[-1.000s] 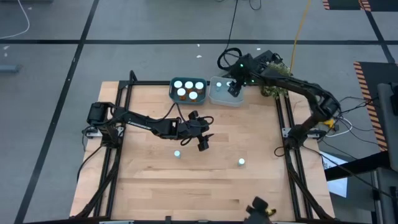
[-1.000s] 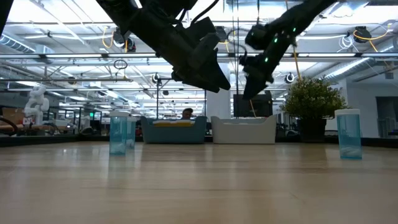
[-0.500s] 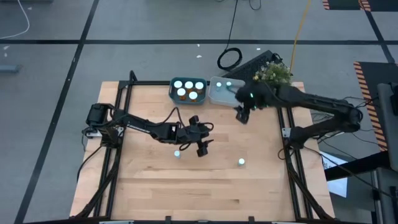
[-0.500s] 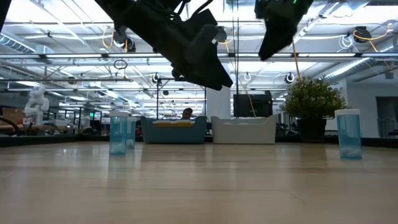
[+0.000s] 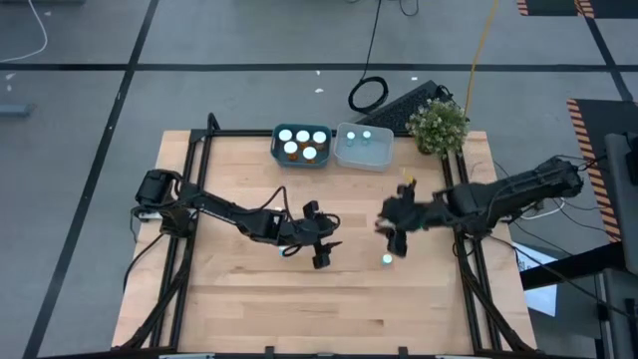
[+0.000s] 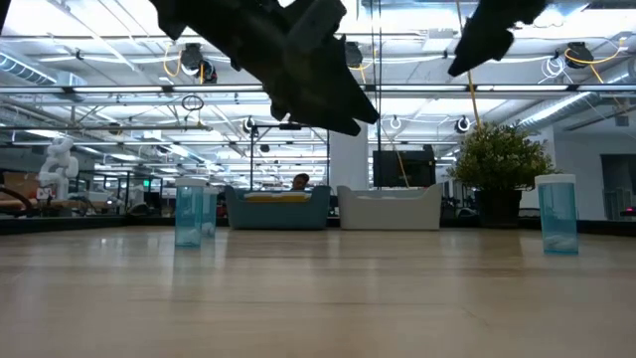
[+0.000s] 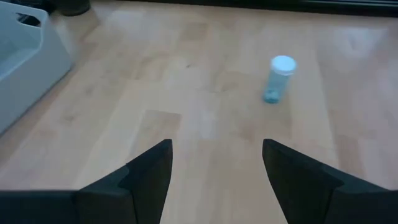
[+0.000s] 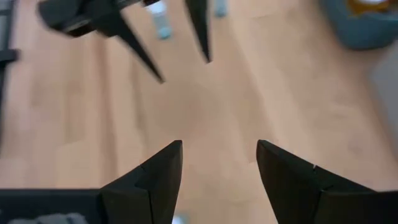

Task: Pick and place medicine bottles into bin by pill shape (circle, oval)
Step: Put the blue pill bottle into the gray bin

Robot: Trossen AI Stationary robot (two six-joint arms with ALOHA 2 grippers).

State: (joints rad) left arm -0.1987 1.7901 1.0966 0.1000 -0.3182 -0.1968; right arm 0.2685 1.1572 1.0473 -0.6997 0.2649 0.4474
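A pale-blue medicine bottle (image 5: 387, 260) with a white cap stands on the table right of centre, and the left wrist view shows it ahead (image 7: 278, 79). My right gripper (image 5: 394, 241) hovers open just on its far side, above the table (image 8: 219, 144). Two more pale-blue bottles (image 6: 188, 213) (image 8: 160, 22) stand left of centre, mostly covered by my left arm in the high view. My left gripper (image 5: 320, 258) hangs open just right of them, holding nothing (image 7: 214, 146). The blue bin (image 5: 302, 145) holds orange bottles with white caps. The grey bin (image 5: 364, 148) holds pale-blue ones.
A potted plant (image 5: 439, 124) stands at the far right corner, beside the grey bin. Black frame rails (image 5: 189, 199) run along the table's left and right sides. Bare wood lies between the bins and the two grippers and along the near edge.
My right gripper has left the grey bin and swept toward the near edge, ending beside the right-hand bottle. My left gripper has shifted a little toward the near edge, beside the left bottles. No bottle on the table has moved.
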